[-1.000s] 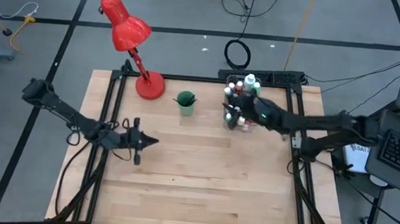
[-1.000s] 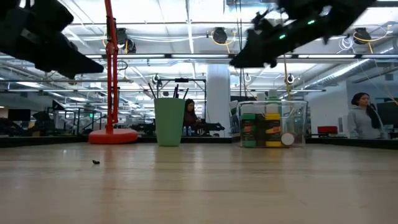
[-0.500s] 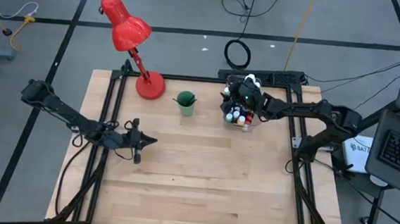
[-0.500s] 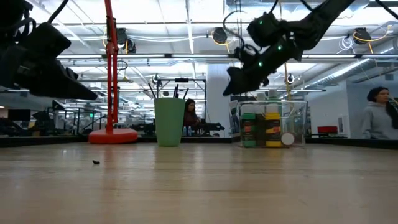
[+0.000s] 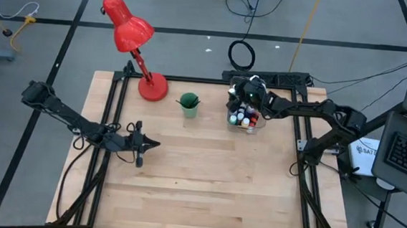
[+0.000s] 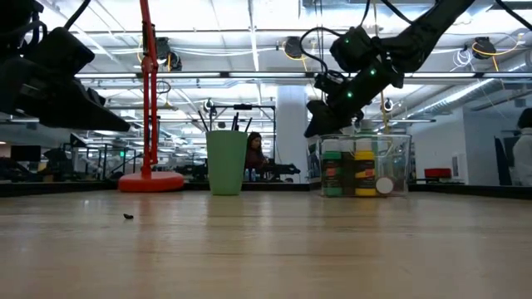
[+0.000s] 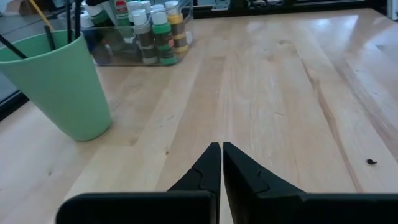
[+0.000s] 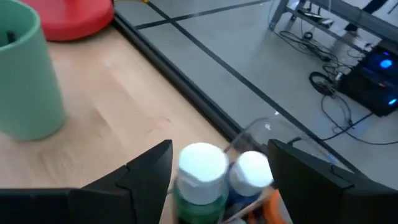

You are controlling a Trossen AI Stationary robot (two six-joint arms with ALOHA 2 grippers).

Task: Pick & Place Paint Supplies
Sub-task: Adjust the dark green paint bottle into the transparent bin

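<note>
The clear bin (image 5: 245,118) (image 6: 364,164) (image 7: 137,38) stands near the table's far right and holds small white-capped paint bottles of several colours. My right gripper (image 8: 221,150) (image 5: 238,96) (image 6: 321,124) hangs open over the bin's far end. Its fingers stand on either side of two white caps, one on a green bottle (image 8: 200,169) and one on a bluish bottle (image 8: 252,169), without touching them. Dark-handled brushes (image 7: 73,17) stand in the green cup (image 5: 188,104) (image 7: 56,81). My left gripper (image 7: 221,155) (image 5: 151,143) is shut and hovers over the table's left middle.
A red desk lamp (image 5: 139,52) (image 6: 148,100) stands on its round base at the far left, next to the green cup (image 6: 226,162) (image 8: 25,81). A small dark speck (image 6: 127,217) lies on the bare wood. Black frame rails run along the table's edges.
My right gripper has moved from above the bin's near side toward the table's far edge, dropped lower and tipped downward, ending just over the bottle caps at the bin's far end. The bin and the bottles have stayed in place.
</note>
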